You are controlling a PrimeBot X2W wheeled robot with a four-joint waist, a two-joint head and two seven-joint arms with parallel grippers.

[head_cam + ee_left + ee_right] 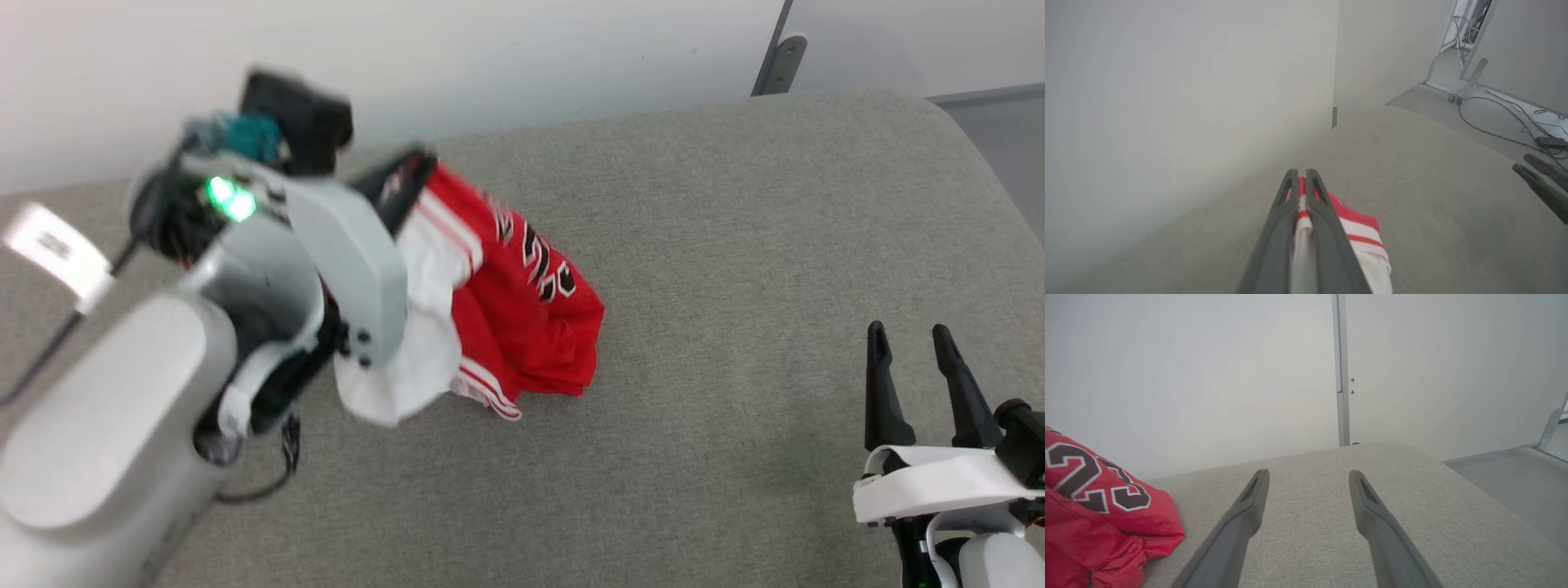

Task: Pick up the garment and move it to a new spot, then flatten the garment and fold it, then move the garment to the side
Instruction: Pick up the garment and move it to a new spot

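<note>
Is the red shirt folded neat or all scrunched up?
Scrunched up. The garment is bunched and wrinkled, one edge pinched in the left gripper, not laid flat.

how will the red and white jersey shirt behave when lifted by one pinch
Likely floppy: the red-and-white jersey T-shirt droops in crumpled folds from the left gripper. Probably light, since one small pinch of fabric lifts most of it. It may bunch on the grey cushion.

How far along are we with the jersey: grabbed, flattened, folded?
Grab looks done: the left gripper is shut on the red-and-white jersey T-shirt. In hand: relocating it, bunched, over the grey fabric surface. Left: flattening, folding, setting aside; the right gripper is open.
</note>
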